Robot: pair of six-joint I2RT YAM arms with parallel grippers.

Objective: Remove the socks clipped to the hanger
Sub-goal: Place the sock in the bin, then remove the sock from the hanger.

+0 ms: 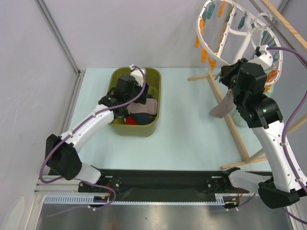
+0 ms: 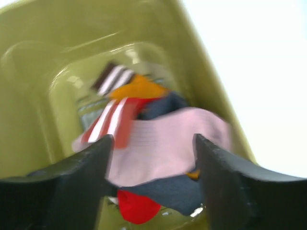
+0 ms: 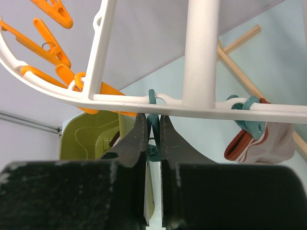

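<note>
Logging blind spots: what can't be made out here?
Left wrist: socks blurred by motion; count and prints unreadable.
Top external: left claw hidden under its own wrist, above the tub.
Right wrist: whatever hangs below the teal peg the right claw pinches, blocked by claw body.
Top external: hanger cut by the top edge, partly behind the right arm.

Overhead plus wrist close-ups (tub (image 1: 139, 130) shared)
</note>
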